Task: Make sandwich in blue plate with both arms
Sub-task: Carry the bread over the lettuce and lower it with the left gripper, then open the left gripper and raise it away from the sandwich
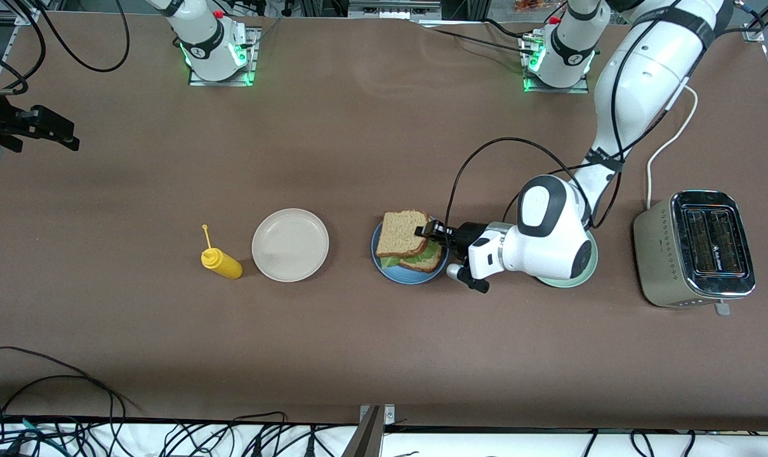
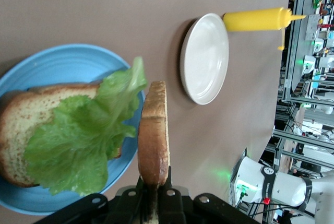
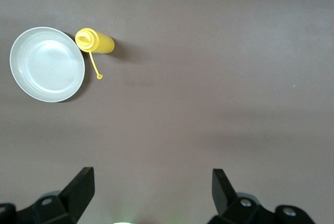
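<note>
The blue plate (image 1: 397,274) carries a lower slice of brown bread (image 1: 422,265) with a ruffled green lettuce leaf (image 1: 430,254) lying on it. My left gripper (image 1: 427,230) is shut on the edge of a second bread slice (image 1: 404,233) and holds it just over the plate and lettuce. The left wrist view shows that slice (image 2: 154,130) edge-on in the gripper (image 2: 155,182), apart from the lettuce (image 2: 83,140), with the plate (image 2: 52,62) below. My right gripper (image 3: 153,177) stands open and empty, high over the right arm's end of the table.
A beige-white plate (image 1: 290,244) and a yellow mustard bottle (image 1: 222,263) lie beside the blue plate toward the right arm's end. A mint-green plate (image 1: 568,281) sits under the left arm's wrist. A steel toaster (image 1: 698,247) stands at the left arm's end.
</note>
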Action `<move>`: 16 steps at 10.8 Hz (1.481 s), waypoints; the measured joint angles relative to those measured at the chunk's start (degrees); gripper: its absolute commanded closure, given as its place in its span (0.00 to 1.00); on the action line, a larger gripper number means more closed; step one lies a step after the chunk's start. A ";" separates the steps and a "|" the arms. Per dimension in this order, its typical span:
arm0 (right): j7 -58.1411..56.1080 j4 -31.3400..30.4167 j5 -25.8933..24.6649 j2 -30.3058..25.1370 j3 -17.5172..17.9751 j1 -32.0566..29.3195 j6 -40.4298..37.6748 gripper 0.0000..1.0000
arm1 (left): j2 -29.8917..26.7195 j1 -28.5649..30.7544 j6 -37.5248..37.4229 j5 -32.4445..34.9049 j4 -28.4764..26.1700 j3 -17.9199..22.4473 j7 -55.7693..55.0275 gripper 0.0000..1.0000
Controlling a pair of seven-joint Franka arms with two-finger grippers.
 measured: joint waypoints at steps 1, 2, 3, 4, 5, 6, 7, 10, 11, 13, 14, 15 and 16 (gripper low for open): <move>0.00 0.02 -0.02 -0.01 0.00 0.00 -0.06 0.00 | 1.02 -0.01 0.00 -0.01 -0.30 -0.01 1.67 1.00; 0.00 0.05 -0.03 -0.02 0.00 0.00 -0.08 0.00 | 1.67 0.03 0.00 -0.02 -0.66 0.02 4.05 1.00; 0.00 0.20 -0.05 -0.02 0.00 0.00 -0.12 0.00 | 2.16 0.15 0.00 -0.02 -1.13 0.23 6.32 1.00; 0.00 0.42 -0.06 -0.02 0.00 0.00 -0.27 0.00 | 2.48 0.28 0.00 -0.02 -1.53 0.73 7.83 0.67; 0.00 0.60 -0.07 -0.02 0.00 0.00 -0.45 0.00 | 2.70 0.47 0.00 -0.02 -1.66 1.22 8.77 0.01; 0.00 0.72 -0.24 -0.02 0.00 0.00 -0.59 0.00 | 2.68 0.73 0.01 -0.02 -1.58 1.57 9.20 0.00; 0.00 0.75 -0.39 -0.02 0.00 0.00 -0.63 0.00 | 2.60 1.07 0.03 -0.02 -1.23 1.93 10.03 0.00; 0.00 0.76 -0.52 -0.02 0.00 0.00 -0.69 0.00 | 2.05 2.34 -0.01 -0.02 -0.04 2.25 11.37 0.00; 0.00 0.76 -0.52 -0.01 0.00 0.00 -0.71 0.00 | 1.70 2.43 -0.02 -0.02 -0.01 2.25 11.38 0.00; 0.00 0.78 -0.56 -0.01 0.00 0.00 -0.74 0.00 | 0.27 2.43 -0.02 0.17 0.22 2.23 11.38 0.00; 0.00 0.79 -0.62 0.00 0.00 0.00 -0.77 0.00 | -1.21 2.56 -0.06 2.32 0.43 2.28 10.43 0.00; 0.00 0.80 -0.76 0.00 0.00 0.00 -0.78 0.00 | -3.12 2.85 -0.74 6.02 0.67 2.30 7.81 0.00; 0.00 0.81 -0.83 0.00 0.00 0.00 -0.80 0.00 | -5.50 3.29 -1.56 10.30 0.79 2.38 4.60 0.00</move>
